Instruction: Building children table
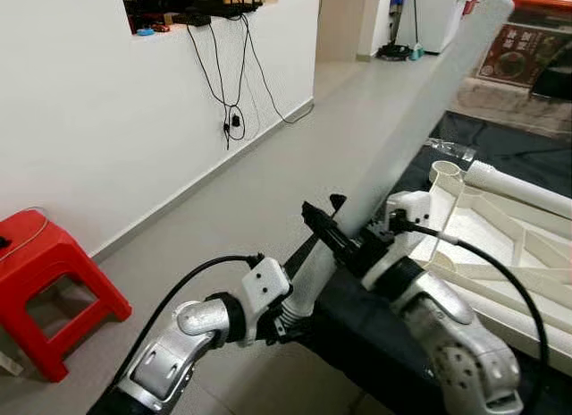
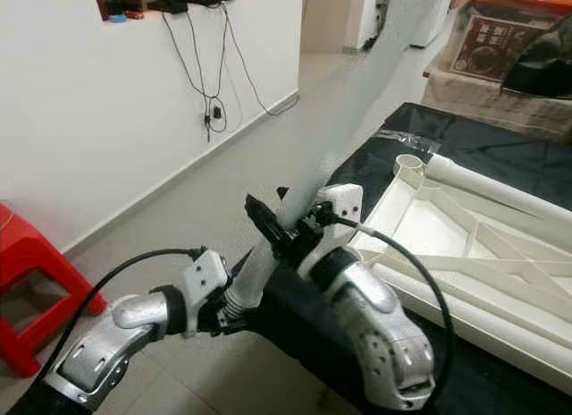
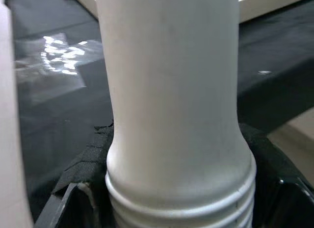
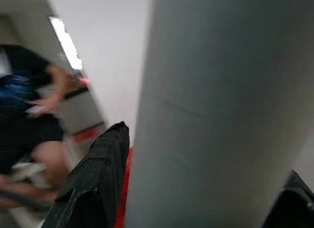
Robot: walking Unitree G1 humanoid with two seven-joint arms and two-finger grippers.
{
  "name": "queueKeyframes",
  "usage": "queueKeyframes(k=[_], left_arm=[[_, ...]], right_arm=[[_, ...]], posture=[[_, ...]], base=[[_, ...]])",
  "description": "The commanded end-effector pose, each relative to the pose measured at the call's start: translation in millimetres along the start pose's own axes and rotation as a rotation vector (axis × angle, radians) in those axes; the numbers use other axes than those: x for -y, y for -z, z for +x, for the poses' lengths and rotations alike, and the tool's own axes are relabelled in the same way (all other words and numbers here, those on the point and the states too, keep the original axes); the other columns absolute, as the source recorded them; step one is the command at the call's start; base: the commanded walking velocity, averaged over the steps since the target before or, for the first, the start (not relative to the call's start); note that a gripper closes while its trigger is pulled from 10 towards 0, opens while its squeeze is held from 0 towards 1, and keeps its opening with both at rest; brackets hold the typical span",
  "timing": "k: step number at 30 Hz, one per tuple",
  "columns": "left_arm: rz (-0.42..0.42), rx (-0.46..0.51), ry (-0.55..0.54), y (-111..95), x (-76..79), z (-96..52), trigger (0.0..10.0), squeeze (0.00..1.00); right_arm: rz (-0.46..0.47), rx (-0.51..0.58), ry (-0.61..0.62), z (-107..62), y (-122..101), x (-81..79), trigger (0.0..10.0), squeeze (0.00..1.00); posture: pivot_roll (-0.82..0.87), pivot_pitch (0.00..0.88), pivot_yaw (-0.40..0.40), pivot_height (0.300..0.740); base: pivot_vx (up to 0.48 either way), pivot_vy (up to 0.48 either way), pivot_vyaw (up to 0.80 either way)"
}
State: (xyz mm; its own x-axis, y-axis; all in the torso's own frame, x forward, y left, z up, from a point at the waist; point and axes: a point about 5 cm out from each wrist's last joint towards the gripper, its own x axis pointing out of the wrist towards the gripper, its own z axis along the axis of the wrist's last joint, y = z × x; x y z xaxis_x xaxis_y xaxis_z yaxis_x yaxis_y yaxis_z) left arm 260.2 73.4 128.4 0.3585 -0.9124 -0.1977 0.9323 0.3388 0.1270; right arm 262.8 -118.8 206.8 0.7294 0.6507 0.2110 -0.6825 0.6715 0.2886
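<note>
A long white table leg [image 1: 420,120] slants up and away to the right, held by my left gripper. My left gripper [image 1: 293,315] is shut on its lower, threaded end [image 3: 181,208]. Higher up, my right gripper [image 1: 338,229] is open around the shaft, one black finger [image 4: 98,179] lying beside the tube [image 4: 221,115]. The white tabletop [image 1: 500,245] lies upside down on a black mat [image 1: 509,138] to the right, ribs facing up. It has a round corner socket [image 1: 444,172], and another white leg [image 1: 523,190] lies along its far side.
A red plastic stool [image 1: 45,281] stands at the left by the white wall, where black cables [image 1: 232,120] hang to a socket. A box [image 1: 523,48] sits past the mat. Grey floor runs to a doorway. A blurred person [image 4: 24,90] appears in the right wrist view.
</note>
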Motion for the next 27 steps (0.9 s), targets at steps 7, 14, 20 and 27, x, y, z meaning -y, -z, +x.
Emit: queueKeyframes(k=[7, 14, 20, 27], left_arm=[[-0.073, -0.012, 0.176, -2, 15.4, -9.5, 10.0, 0.00], [-0.183, -0.016, 0.248, -2, 23.9, -19.1, 10.0, 0.00], [-0.197, -0.019, 0.269, -1, 28.5, -23.4, 10.0, 0.00], [-0.208, -0.053, 0.288, 4, 32.4, -30.4, 10.0, 0.00]], right_arm=[[0.038, -0.039, -0.129, -2.6, 1, -11.1, 10.0, 0.00], [0.030, -0.088, -0.209, -6.3, 4, -16.9, 10.0, 0.00], [0.041, -0.124, -0.252, -9.6, 6, -20.1, 10.0, 0.00], [0.068, -0.170, -0.306, -15.7, 10, -26.1, 10.0, 0.00]], posture=[[0.14, 0.000, -0.019, 0.740], [0.13, 0.000, -0.019, 0.740], [0.13, 0.000, -0.019, 0.740], [0.13, 0.000, -0.015, 0.740]], base=[[0.000, 0.000, 0.00], [0.000, 0.000, 0.00], [0.000, 0.000, 0.00], [0.000, 0.000, 0.00]])
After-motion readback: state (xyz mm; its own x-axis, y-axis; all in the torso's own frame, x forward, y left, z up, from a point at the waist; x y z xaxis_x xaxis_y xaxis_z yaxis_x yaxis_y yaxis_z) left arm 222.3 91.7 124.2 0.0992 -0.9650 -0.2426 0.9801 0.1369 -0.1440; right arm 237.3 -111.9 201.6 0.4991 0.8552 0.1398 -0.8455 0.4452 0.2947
